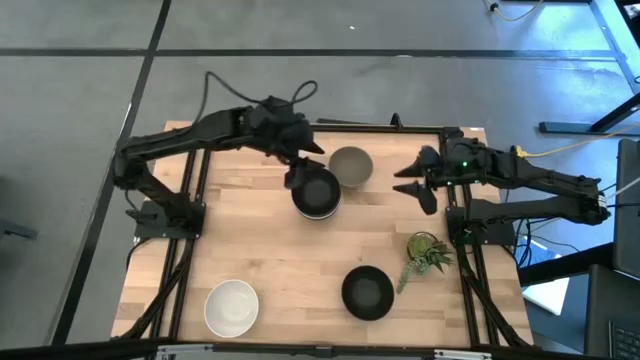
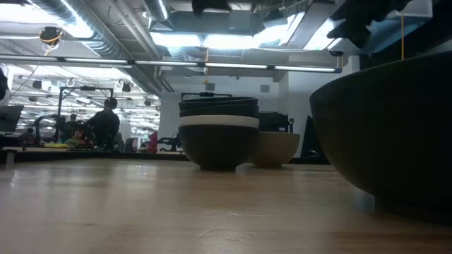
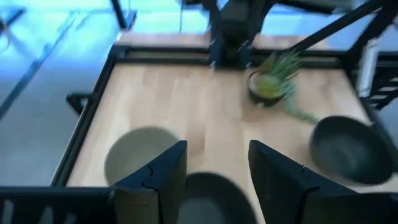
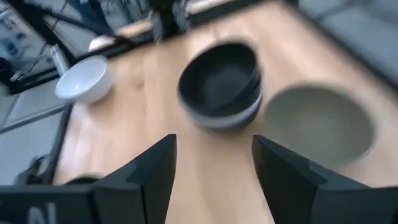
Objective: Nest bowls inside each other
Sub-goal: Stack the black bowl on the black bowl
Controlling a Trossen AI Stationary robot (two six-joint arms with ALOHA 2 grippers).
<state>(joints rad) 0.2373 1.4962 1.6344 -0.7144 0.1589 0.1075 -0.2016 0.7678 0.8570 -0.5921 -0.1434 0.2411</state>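
Right under me, my left gripper (image 1: pixel 303 172) is moving with its fingers spread and nothing between them, well above the stack of bowls (image 1: pixel 316 193) — glossy black ones nested with a white band showing in the pile, sitting mid-table toward the far side. I'm judging these as hard glazed ware, stiff, slick and chippable, so I'm planning to pinch the rim wall, one finger inside and one outside, and set down softly. Just beside the stack the grey-green bowl (image 1: pixel 351 165) is sitting, matte and probably less slippery. Further off, my right gripper (image 1: pixel 420 185) is moving over the table's right side, fingers apart and holding nothing. Nearer the front edge, a lone black bowl (image 1: pixel 367 292) is lying by the plant sprig (image 1: pixel 428 252), and the white bowl (image 1: pixel 232 307) is resting on the pale wooden table (image 1: pixel 270 250), well apart.
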